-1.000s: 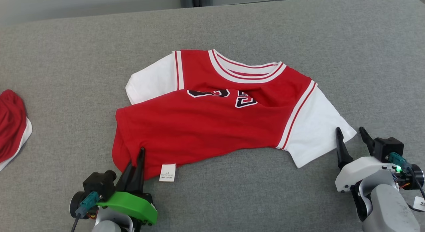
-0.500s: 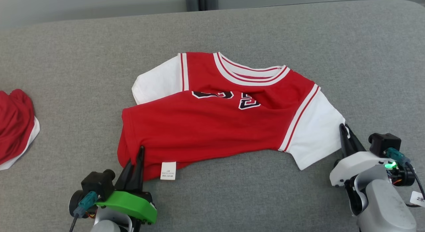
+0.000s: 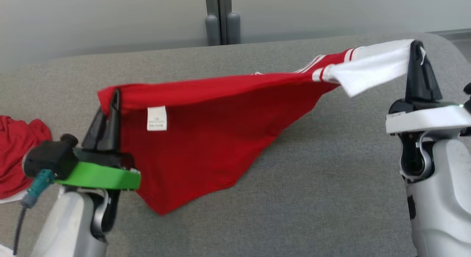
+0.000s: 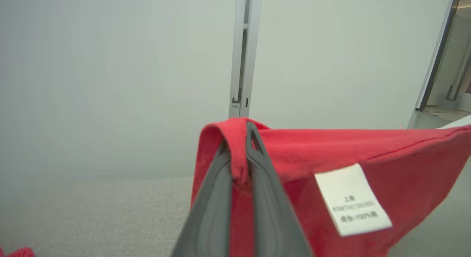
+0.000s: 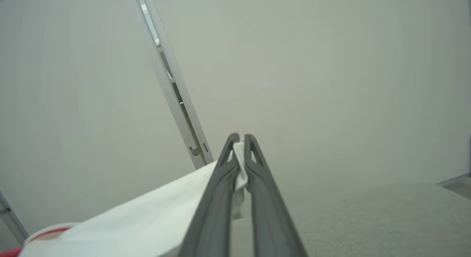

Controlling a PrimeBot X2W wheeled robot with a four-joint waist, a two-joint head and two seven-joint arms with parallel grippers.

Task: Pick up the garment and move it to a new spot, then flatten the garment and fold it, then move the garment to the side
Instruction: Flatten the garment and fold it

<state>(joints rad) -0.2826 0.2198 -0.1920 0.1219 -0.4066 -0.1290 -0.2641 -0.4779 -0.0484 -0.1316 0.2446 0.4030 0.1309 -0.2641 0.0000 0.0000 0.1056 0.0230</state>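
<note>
The red jersey (image 3: 206,139) hangs above the grey padded surface (image 3: 312,183), stretched between two arms, its lowest corner close to the padding. The left gripper (image 3: 115,94) is clamped on the red hem beside the white label (image 3: 156,118); the right gripper (image 3: 416,46) is pinched shut on the very edge of the white sleeve (image 3: 371,65). That thin sleeve hold looks likeliest to slip if the arms spread wider. The trailing corner could drag and bunch, or land on the other red cloth (image 3: 18,150).
</note>
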